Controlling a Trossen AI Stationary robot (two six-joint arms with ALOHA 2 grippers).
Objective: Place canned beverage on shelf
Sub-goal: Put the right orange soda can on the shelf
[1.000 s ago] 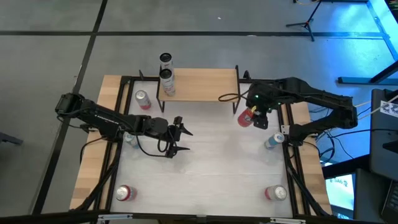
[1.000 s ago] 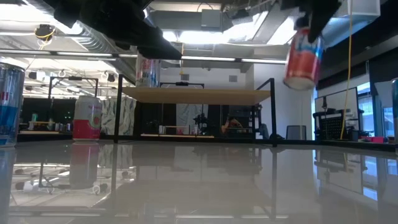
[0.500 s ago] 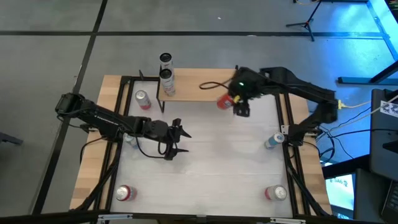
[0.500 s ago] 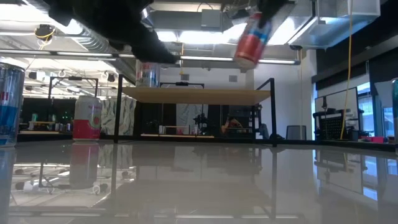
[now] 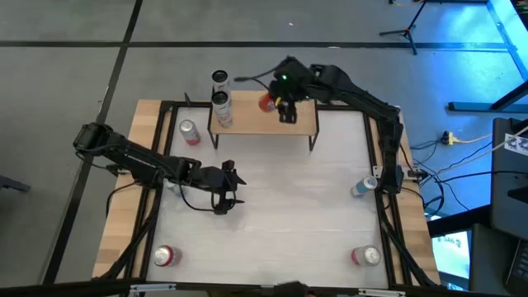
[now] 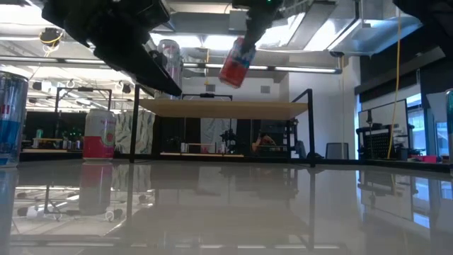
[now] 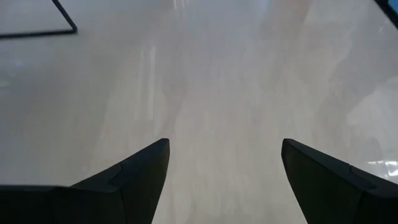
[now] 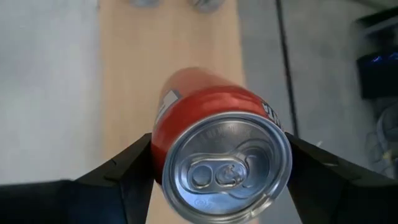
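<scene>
- Nearest the lower edge of the high view, two cans stand on the worktop [image 5: 280, 214]: one at lower left [image 5: 164, 256], one at lower right [image 5: 368, 256].
- At centre left the left gripper [image 5: 228, 189] hangs over bare worktop, its jaws released and holding nothing; the left wrist view shows only the white surface between its fingers [image 7: 137, 180].
- A blue can [image 5: 361, 188] stands at the right edge, near the right arm's base.
- A pink can [image 5: 189, 132] stands at upper left, just beside the shelf [image 5: 256, 120].
- On the shelf's left end stands a can [image 5: 221, 107]; another [image 5: 219, 81] stands just beyond it.
- At upper centre the right gripper [image 5: 283, 104] is above the shelf board, jaws grasping the red can [image 5: 266, 103]; in the low view the can [image 6: 236, 62] hangs tilted, clear above the board.
</scene>
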